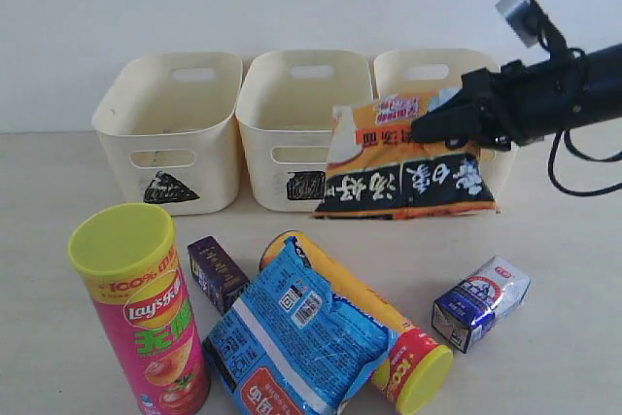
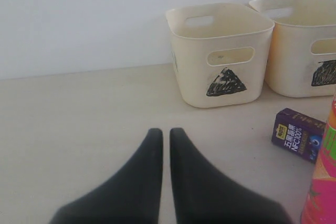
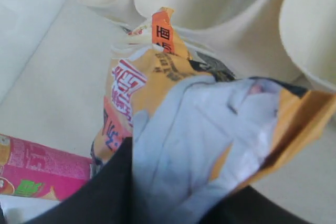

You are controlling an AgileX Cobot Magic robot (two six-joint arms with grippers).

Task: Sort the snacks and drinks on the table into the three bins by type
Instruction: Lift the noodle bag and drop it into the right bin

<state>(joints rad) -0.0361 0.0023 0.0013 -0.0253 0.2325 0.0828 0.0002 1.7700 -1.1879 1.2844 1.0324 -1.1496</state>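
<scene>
Three cream bins (image 1: 170, 128) line the far edge of the tabletop (image 1: 573, 269). Reaching in from 3 o'clock, the right gripper (image 1: 439, 128) is clamped on the upper edge of the orange-black-white bag (image 1: 408, 177). The bag hangs toward the gripper's 7 o'clock, in front of the middle and right-hand bins. The left gripper (image 2: 166, 136) hovers over bare tabletop, its fingers nearly touching and holding nothing. The purple carton (image 2: 298, 135) and the triangle-marked bin (image 2: 220, 51) lie beyond it.
</scene>
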